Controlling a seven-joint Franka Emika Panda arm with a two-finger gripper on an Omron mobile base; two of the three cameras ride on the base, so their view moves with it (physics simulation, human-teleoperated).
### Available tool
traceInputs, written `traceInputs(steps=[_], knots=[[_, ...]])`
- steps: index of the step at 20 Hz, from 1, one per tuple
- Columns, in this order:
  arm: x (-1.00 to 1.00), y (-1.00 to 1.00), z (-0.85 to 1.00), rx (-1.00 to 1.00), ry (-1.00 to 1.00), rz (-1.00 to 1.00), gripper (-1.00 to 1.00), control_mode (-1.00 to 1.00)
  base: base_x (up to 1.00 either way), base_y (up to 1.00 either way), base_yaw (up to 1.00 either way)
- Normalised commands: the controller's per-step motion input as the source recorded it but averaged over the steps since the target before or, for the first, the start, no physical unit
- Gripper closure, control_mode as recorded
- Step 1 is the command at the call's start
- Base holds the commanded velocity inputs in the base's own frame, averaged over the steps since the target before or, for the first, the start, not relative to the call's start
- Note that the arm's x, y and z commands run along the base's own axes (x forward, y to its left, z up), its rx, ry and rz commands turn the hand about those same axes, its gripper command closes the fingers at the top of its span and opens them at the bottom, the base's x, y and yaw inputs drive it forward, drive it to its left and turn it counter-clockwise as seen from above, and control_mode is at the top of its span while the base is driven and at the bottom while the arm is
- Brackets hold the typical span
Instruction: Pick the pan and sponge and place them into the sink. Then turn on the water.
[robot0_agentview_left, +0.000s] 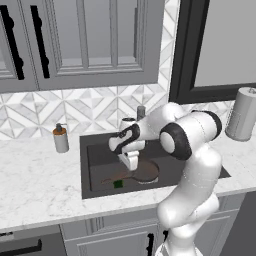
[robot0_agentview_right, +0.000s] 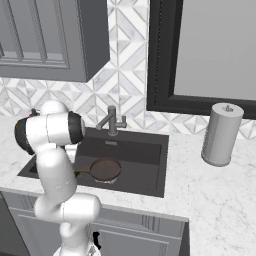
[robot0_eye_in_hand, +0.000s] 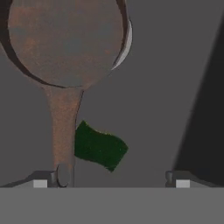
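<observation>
Pan (robot0_agentview_left: 142, 171) and sponge (robot0_agentview_left: 118, 184) lying in sink (robot0_agentview_left: 95, 165), sponge just beside pan handle. Pincer (robot0_eye_in_hand: 113, 177) wide open above, holding nothing. Next: lift clear without snagging handle, then reach far faucet (robot0_agentview_right: 112, 120) for water.

We record a home kitchen: marble counter (robot0_agentview_left: 35, 185) with inset dark sink (robot0_agentview_right: 145, 170) and faucet (robot0_agentview_right: 111, 121), grey panelled cabinets (robot0_agentview_left: 90, 40), patterned tile backsplash (robot0_agentview_left: 90, 107), soap dispenser (robot0_agentview_left: 60, 138), paper-towel roll (robot0_agentview_right: 221, 134).

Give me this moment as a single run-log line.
gripper: open, above sink | pan: in sink | sponge: in sink beside pan handle | faucet: no water seen
</observation>
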Motion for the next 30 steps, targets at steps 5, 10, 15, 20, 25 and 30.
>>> traceInputs(steps=[5, 10, 15, 20, 25, 30], knots=[[-0.58, -0.10, 1.00, -0.05, 0.00, 0.05, -1.00, -1.00, 0.00, 0.00, 0.00], [-0.56, -0.24, 1.00, -0.08, 0.00, 0.19, -1.00, -1.00, 0.00, 0.00, 0.00], [-0.69, -0.40, 1.00, -0.05, 0.00, 0.29, -1.00, -1.00, 0.00, 0.00, 0.00], [-0.68, -0.40, 0.81, -0.01, 0.00, 0.30, -1.00, -1.00, 0.00, 0.00, 0.00], [-0.46, -0.79, 0.40, 0.03, 0.01, 0.41, -1.00, -1.00, 0.00, 0.00, 0.00], [-0.53, -0.96, 0.36, 0.08, -0.01, 0.41, -1.00, -1.00, 0.00, 0.00, 0.00]])
